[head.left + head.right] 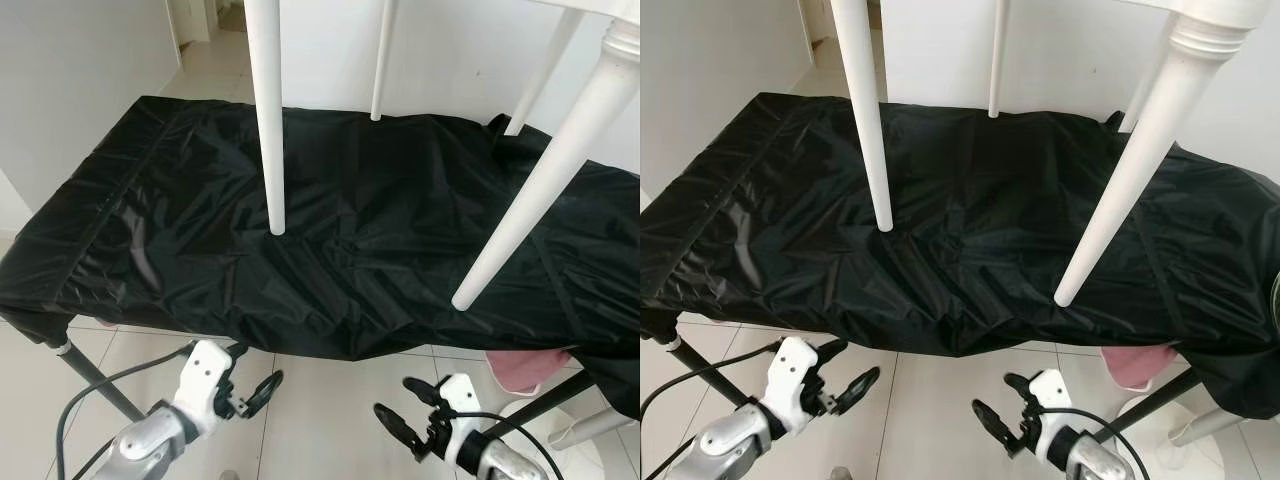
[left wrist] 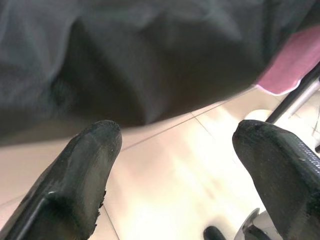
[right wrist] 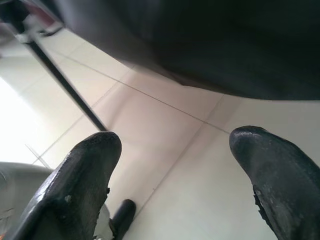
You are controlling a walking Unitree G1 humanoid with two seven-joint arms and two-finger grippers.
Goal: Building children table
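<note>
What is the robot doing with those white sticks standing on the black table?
Those are the white legs of a small table, standing on a work table under a black cover. Both robot arms are low at the near edge, over the tiled floor. The left gripper and the right gripper are open, holding nothing.

no readable text, labels, brands, numbers or signs on anything in view
</note>
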